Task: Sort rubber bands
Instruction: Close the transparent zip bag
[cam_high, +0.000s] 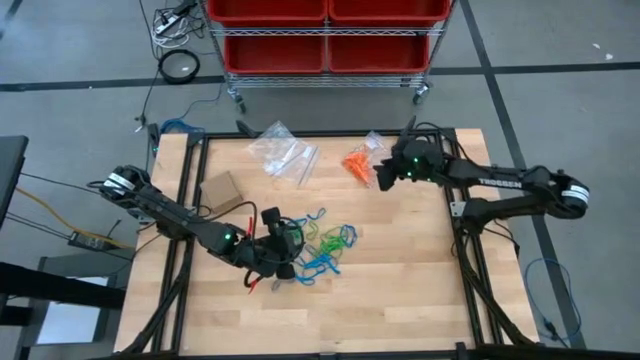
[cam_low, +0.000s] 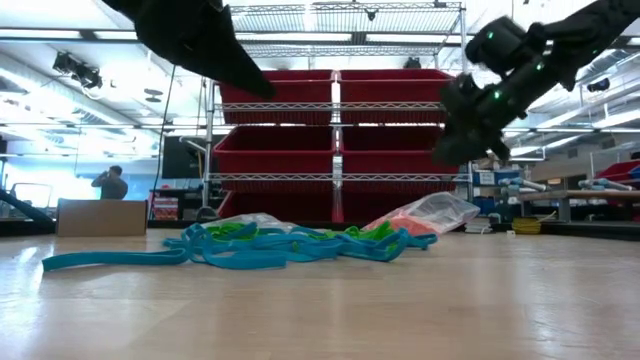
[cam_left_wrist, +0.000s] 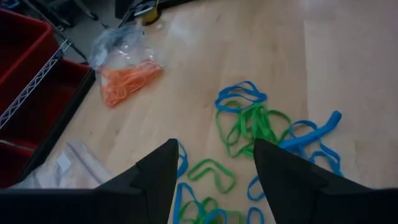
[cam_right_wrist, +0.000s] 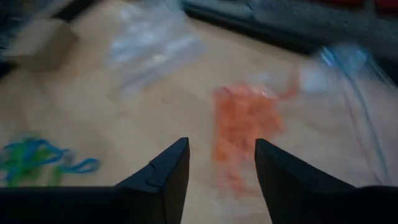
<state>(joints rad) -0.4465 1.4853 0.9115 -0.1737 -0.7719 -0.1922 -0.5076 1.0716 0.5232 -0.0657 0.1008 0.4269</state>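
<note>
i have the left end effector (cam_high: 285, 250) well above the tangle of blue and green rubber bands (cam_high: 322, 243) in the middle of the table (cam_high: 400, 280), and its wrist view shows the two fingers (cam_left_wrist: 155, 180) spread apart with nothing between them, a green loop (cam_left_wrist: 211, 174) lying on the wood in the gap. i judge it is parked there because that pile is the unsorted stock and the next pick has to come out of it. the right end effector (cam_high: 385, 172) hangs above the far side of the table, just beside the orange bands (cam_high: 357, 163), which sit bunched in a clear plastic bag (cam_left_wrist: 121, 46); that bunch reads to me as the orange group already separated, kept well apart from the mixed pile so colours do not drift back together. in the right wrist view the fingers (cam_right_wrist: 168, 174) stand apart with the orange heap (cam_right_wrist: 242, 124) showing between them and below, and i see no band pinched, though the picture is smeared, so a thin loop could escape me. a second clear bag (cam_high: 283, 152) lies flat near the far edge, likely waiting for another colour, and a small cardboard box (cam_high: 222, 192) sits beside the left arm. from the low view the blue and green loops (cam_low: 250, 245) lie limp and overlapped, so i expect one pick may drag neighbours along.
</note>
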